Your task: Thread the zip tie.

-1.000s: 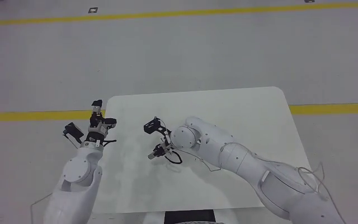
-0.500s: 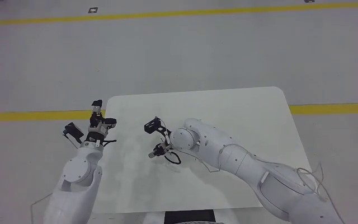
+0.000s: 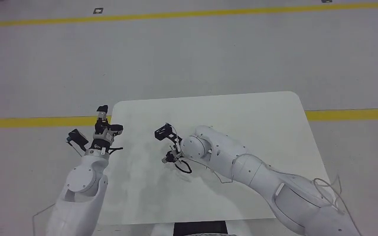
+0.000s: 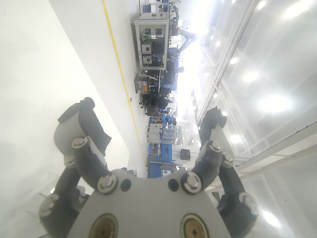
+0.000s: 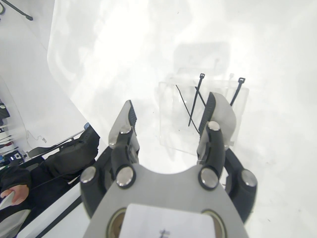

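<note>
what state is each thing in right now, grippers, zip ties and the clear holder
left gripper: open, empty
right gripper: open, empty, aimed at the clear holder
zip ties: straight, unlooped, standing in the clear holder
clear holder: on the table, holding zip ties

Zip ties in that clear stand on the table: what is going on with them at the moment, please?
The right pincer is open and hangs close over a clear holder on the white table. A few black zip ties stand or lean in the holder, and none is gripped yet. The left pincer is open and empty, at the table's left edge, pointing away from the holder. Threading has not begun.
</note>
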`<state>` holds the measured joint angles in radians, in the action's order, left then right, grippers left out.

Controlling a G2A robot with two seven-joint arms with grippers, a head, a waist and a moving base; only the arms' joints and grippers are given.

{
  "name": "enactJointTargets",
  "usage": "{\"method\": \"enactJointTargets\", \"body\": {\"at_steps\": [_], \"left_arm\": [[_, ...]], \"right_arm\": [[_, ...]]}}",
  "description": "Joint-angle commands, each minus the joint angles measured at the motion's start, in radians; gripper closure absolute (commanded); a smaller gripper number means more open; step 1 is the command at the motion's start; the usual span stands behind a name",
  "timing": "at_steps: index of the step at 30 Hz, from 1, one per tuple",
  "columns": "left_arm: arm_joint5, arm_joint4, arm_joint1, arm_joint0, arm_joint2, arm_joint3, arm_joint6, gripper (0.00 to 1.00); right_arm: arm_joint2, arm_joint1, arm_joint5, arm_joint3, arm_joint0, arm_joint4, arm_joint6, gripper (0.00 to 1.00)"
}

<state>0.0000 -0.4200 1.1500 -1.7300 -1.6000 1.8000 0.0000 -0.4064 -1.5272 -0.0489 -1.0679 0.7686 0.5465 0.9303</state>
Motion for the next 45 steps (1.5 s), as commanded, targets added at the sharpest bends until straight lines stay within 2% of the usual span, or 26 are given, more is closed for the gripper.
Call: {"method": "enactJointTargets", "body": {"at_steps": [1,5,16,28,39,43,45], "left_arm": [[0.000,0.000,0.000,0.000,0.000,0.000,0.000,0.00],[0.000,0.000,0.000,0.000,0.000,0.000,0.000,0.00],[0.000,0.000,0.000,0.000,0.000,0.000,0.000,0.00],[0.000,0.000,0.000,0.000,0.000,0.000,0.000,0.00],[0.000,0.000,0.000,0.000,0.000,0.000,0.000,0.00],[0.000,0.000,0.000,0.000,0.000,0.000,0.000,0.00],[0.000,0.000,0.000,0.000,0.000,0.000,0.000,0.00]], "right_arm": [[-0.004,0.000,-0.002,0.000,0.002,0.007,0.000,0.85],[-0.013,0.000,-0.013,-0.004,0.007,0.029,0.000,0.90],[-0.032,-0.007,-0.030,0.000,0.023,0.066,0.011,0.91],[-0.042,-0.025,-0.023,0.030,0.027,0.079,0.018,0.85],[-0.047,-0.045,-0.018,0.066,0.025,0.091,0.017,0.85],[-0.050,-0.053,-0.015,0.083,0.024,0.092,0.012,0.90],[-0.053,-0.057,-0.015,0.091,0.023,0.092,0.010,0.96]]}}
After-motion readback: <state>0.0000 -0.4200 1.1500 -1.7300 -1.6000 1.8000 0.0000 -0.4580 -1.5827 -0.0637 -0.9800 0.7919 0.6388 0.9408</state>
